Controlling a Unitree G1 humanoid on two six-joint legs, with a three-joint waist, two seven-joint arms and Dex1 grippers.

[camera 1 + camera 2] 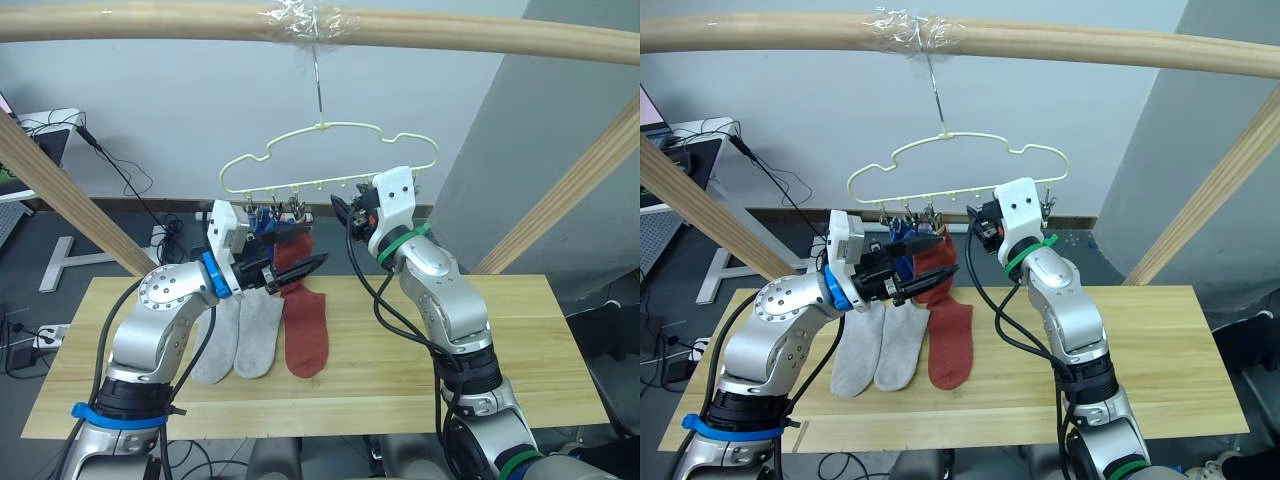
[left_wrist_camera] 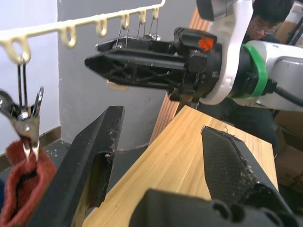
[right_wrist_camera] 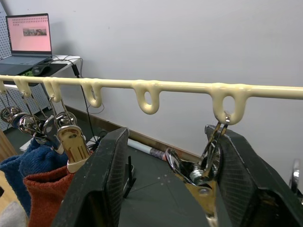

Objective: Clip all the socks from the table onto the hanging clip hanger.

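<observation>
The pale yellow clip hanger hangs by its hook from a wooden bar. A blue sock and a rust red sock hang from its left clips. Two light grey socks and another red sock lie side by side on the table. My left gripper is open and empty, just beside the hanging red sock. My right gripper is open at the hanger's lower bar, with a free silver clip between its fingers.
The thick wooden bar runs overhead, with slanted wooden struts at left and right. A laptop sits on a side desk at the back left. A person sits beyond the table's right end.
</observation>
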